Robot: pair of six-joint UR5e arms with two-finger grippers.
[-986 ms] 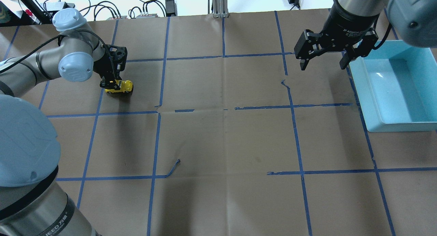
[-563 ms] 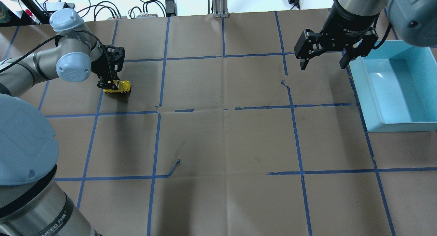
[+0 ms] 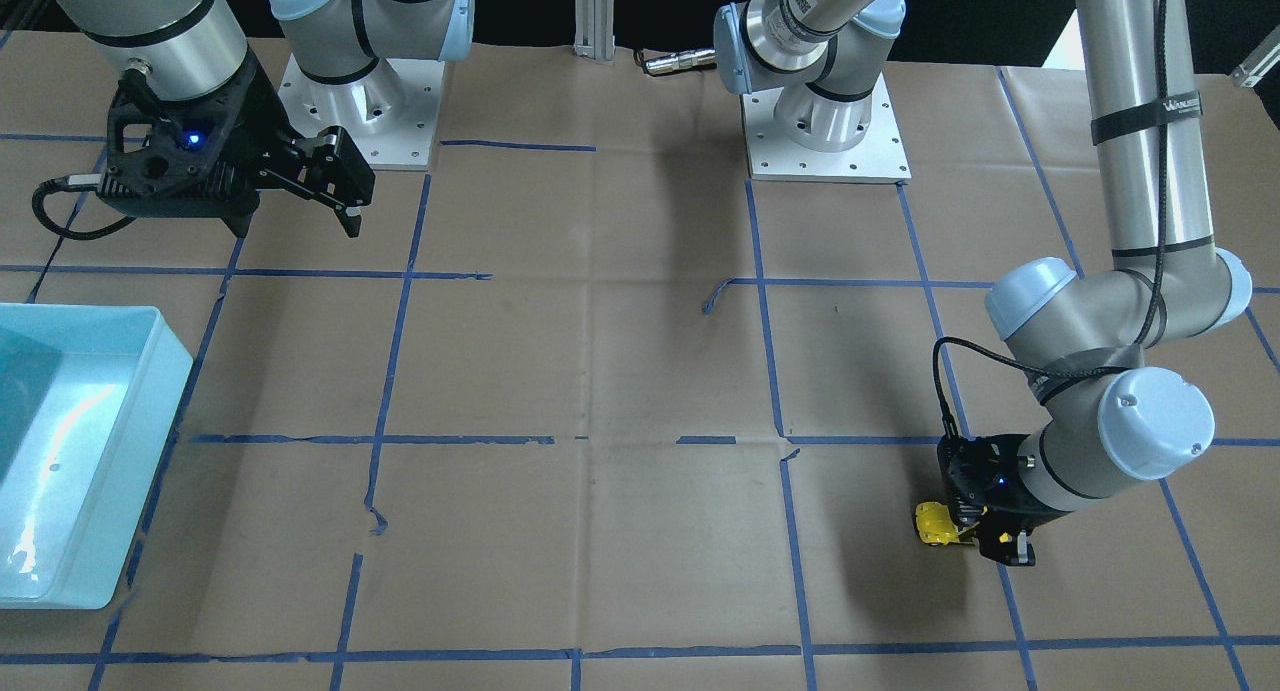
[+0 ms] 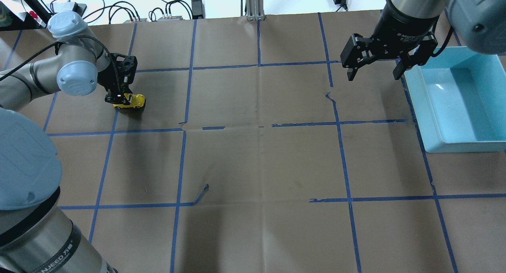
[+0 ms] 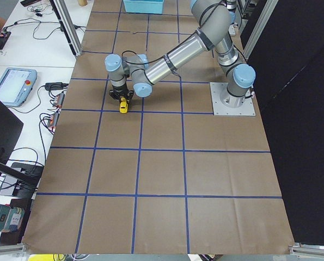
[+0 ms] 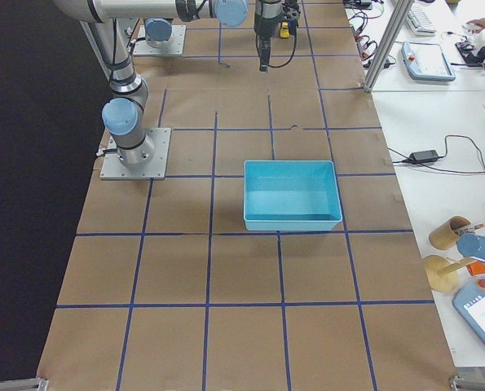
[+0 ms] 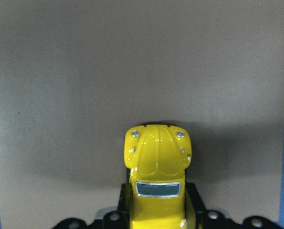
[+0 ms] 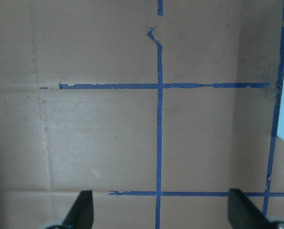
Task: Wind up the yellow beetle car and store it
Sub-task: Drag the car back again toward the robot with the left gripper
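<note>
The yellow beetle car (image 4: 134, 102) sits on the brown paper at the far left of the table, wheels down. My left gripper (image 4: 118, 99) is shut on its rear half, low over the table. In the left wrist view the car's hood (image 7: 157, 160) points away from the camera between the jaws. It also shows in the front-facing view (image 3: 934, 523) and the exterior left view (image 5: 122, 107). My right gripper (image 4: 373, 76) is open and empty, hanging above the table beside the blue bin, far from the car. Its fingertips (image 8: 83, 210) frame bare paper in the right wrist view.
A light-blue bin (image 4: 458, 140) stands at the right edge of the table, seen too in the front-facing view (image 3: 150, 441) and the exterior right view (image 6: 291, 220). Blue tape lines grid the paper. Cables and power supplies lie beyond the far edge.
My left gripper has dragged the yellow car a short way to the left across the table, still shut on it. The right arm has not moved.
</note>
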